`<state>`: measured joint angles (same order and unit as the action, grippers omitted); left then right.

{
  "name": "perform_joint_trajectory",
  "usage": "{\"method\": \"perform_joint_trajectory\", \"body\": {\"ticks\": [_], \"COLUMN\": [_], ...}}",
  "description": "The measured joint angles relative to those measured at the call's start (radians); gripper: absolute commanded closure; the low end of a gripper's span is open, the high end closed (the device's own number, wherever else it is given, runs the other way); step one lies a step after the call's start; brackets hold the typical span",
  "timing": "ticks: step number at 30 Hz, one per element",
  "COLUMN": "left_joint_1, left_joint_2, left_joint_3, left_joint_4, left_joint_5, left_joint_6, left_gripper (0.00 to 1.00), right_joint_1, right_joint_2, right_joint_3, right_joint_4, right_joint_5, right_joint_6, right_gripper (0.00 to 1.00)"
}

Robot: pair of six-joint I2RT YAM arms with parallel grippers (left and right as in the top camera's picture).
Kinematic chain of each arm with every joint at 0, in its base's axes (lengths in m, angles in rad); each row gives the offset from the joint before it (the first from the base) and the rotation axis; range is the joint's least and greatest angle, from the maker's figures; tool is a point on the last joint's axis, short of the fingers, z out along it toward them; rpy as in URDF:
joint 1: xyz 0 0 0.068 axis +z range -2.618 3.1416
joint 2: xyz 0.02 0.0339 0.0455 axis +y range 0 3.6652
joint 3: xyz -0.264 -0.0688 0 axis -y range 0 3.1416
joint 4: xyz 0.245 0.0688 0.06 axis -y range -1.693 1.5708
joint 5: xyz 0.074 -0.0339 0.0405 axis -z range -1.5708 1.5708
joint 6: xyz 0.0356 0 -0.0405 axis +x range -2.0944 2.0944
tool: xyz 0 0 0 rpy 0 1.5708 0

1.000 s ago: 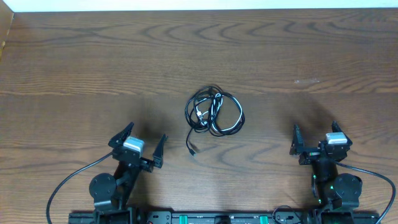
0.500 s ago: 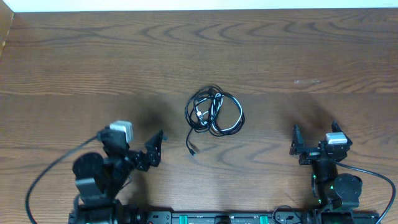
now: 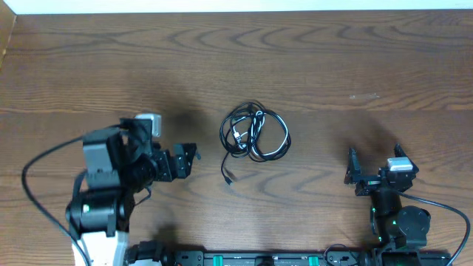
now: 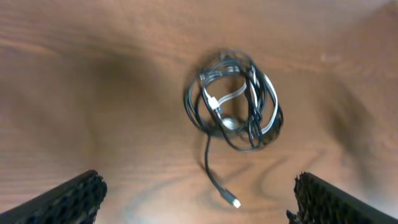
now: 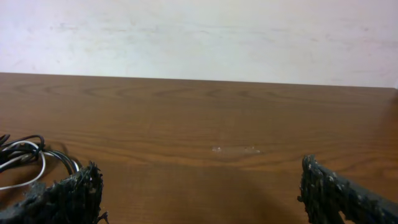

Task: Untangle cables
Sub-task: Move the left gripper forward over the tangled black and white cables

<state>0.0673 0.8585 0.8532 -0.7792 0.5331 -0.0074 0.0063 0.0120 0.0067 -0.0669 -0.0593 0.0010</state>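
Shows a wooden table [image 3: 355,59] from above, with black and white cables [image 3: 255,133] in a loose tangle at its middle, one black plug end trailing toward the robot. Shows the left gripper [image 4: 198,198] spread wide, empty, aimed at the tangle without touching it. Shows the right gripper [image 3: 375,161] equally spread, empty, well apart to the right.

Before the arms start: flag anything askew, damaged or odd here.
The cables lie in one tangled clump, black and white loops crossing, with one black plug end trailing out toward the robot. A faint pale smudge marks the table to their right. Nothing looks spilled or broken.
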Motion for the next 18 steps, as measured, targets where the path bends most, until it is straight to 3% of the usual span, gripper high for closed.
{"method": "perform_joint_trajectory", "body": {"ticks": [9, 18], "left_joint_1": [-0.179, -0.373], "left_joint_2": [0.231, 0.497], "left_joint_3": [0.193, 0.328], "left_joint_4": [-0.15, -0.155], "left_joint_5": [-0.072, -0.169], "left_joint_6": [0.042, 0.015], "left_gripper": [0.03, 0.02], "right_joint_1": [0.0, -0.001], "right_joint_2": [0.0, 0.0], "right_joint_3": [0.0, 0.0], "right_joint_4": [0.0, 0.0], "right_joint_5": [0.0, 0.0], "right_joint_6": [0.0, 0.0], "right_gripper": [0.01, 0.01]}}
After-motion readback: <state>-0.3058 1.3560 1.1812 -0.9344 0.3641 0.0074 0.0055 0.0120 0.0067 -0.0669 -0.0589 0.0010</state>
